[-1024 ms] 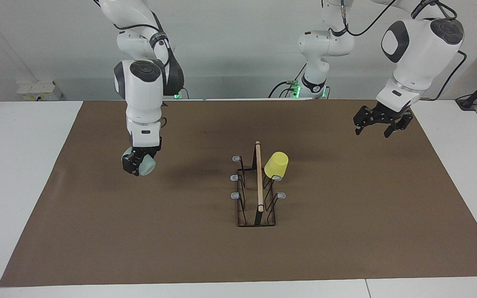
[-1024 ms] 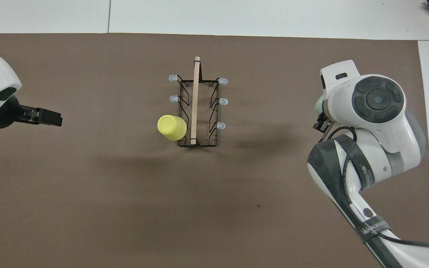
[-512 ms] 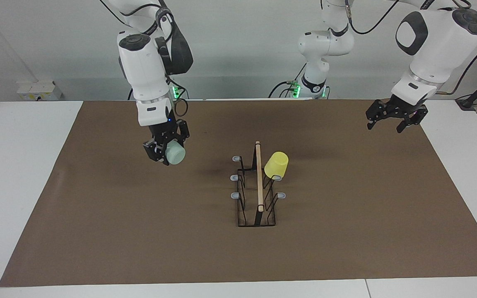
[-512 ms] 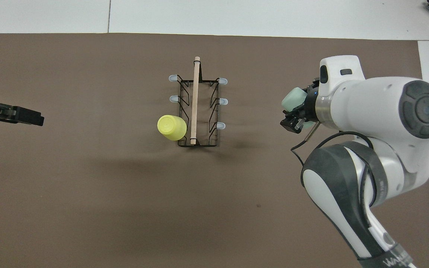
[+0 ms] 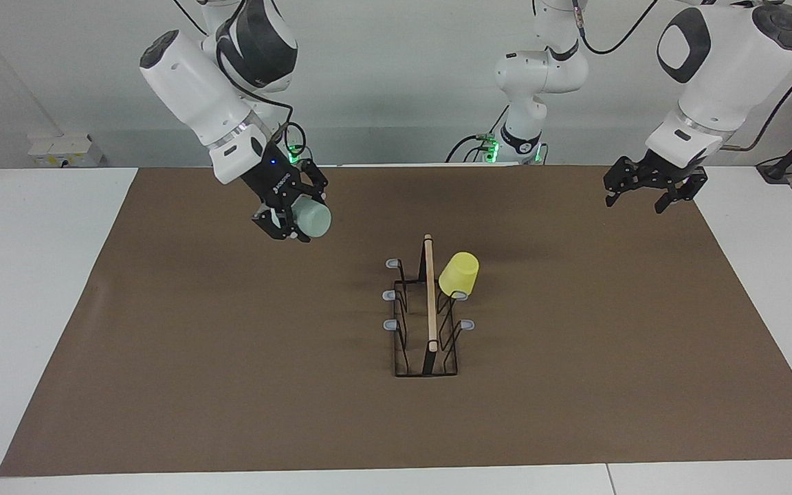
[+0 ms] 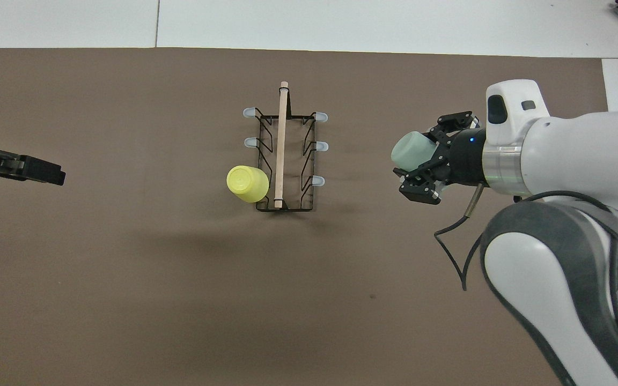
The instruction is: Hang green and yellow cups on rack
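Note:
The rack (image 5: 429,309) (image 6: 282,155) stands mid-mat, a black wire stand with a wooden top rod. The yellow cup (image 5: 459,273) (image 6: 247,183) hangs mouth down on the rack's peg nearest the robots, on the left arm's side. My right gripper (image 5: 294,214) (image 6: 422,156) is shut on the pale green cup (image 5: 314,218) (image 6: 410,151). It holds the cup tilted on its side, high over the mat, beside the rack toward the right arm's end. My left gripper (image 5: 652,187) (image 6: 38,171) is open and empty, raised over the mat's edge at the left arm's end.
The brown mat (image 5: 231,385) (image 6: 126,295) covers most of the white table. The rack's five other grey-tipped pegs (image 5: 389,294) (image 6: 321,146) are bare. A white box (image 5: 66,150) sits by the wall at the right arm's end.
My right gripper has risen with the green cup, swung toward the rack and tipped the cup sideways. My left gripper has drawn back and up toward its end of the table.

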